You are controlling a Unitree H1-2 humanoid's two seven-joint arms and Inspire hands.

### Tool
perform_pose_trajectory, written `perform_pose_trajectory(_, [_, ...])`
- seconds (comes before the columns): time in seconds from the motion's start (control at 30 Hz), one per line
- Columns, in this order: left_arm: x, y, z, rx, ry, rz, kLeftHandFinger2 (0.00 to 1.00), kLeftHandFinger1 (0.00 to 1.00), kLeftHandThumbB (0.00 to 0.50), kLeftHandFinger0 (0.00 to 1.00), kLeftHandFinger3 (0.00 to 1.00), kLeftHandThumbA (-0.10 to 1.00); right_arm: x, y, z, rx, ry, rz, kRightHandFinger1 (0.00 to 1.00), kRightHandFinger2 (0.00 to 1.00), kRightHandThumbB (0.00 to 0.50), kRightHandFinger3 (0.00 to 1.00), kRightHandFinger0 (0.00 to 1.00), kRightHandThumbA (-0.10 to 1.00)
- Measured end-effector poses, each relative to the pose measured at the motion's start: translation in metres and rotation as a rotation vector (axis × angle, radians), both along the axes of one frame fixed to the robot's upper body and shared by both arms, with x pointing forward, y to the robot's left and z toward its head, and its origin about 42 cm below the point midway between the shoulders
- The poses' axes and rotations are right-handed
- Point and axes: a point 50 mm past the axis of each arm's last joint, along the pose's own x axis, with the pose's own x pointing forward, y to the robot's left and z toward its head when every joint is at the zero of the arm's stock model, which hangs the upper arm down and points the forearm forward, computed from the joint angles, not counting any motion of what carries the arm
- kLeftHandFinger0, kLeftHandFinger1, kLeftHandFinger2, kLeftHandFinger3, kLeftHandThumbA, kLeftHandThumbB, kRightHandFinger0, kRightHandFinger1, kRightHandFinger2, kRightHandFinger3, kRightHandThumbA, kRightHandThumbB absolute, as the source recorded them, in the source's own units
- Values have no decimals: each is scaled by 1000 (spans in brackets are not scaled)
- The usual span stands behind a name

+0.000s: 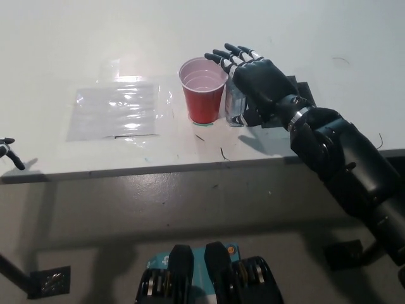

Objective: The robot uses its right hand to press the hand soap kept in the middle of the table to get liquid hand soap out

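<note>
Head camera — steeply down, table (76, 38)

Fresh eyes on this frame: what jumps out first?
The red cup at the table's middle, with the black right robot hand spread flat over the clear soap bottle just right of it. Left of the cup, a shiny clear plastic sheet lies flat on the white table. Only the tip of the left robot hand shows at the left edge.

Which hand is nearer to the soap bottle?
Right. The black right hand lies over the soap bottle; the left hand is far off at the table's left edge.
</note>
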Motion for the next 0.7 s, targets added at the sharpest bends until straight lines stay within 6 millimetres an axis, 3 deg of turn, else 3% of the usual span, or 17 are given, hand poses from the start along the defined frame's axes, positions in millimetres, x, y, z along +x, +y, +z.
perform_pose_trajectory(0.13, [0, 0, 1, -1, -2, 2, 993, 1000, 145, 1000, 787, 1000, 1, 1, -1, 3, 2, -4, 1000, 1000, 484, 1000, 1000, 1000])
perform_pose_trajectory(0.3, [1, 0, 2, 0, -6, 0, 972, 1000, 136, 1000, 782, 1000, 3, 4, -5, 11, 7, -12, 1000, 1000, 486, 1000, 1000, 1000])
perform_pose_trajectory(0.37, [1, 1, 3, 5, -5, -1, 981, 1000, 141, 1000, 827, 1000, 3, 6, -8, 19, 7, -16, 1000, 1000, 492, 1000, 1000, 1000])
perform_pose_trajectory(0.53, [1, 1, 4, 6, -6, 0, 990, 1000, 159, 1000, 818, 1000, 3, 9, -12, 35, 1, -20, 1000, 1000, 453, 1000, 1000, 1000])
perform_pose_trajectory(0.7, [1, 1, 4, 7, -5, 1, 986, 1000, 153, 1000, 811, 1000, 2, 8, -12, 48, -14, -20, 1000, 1000, 456, 1000, 1000, 1000])
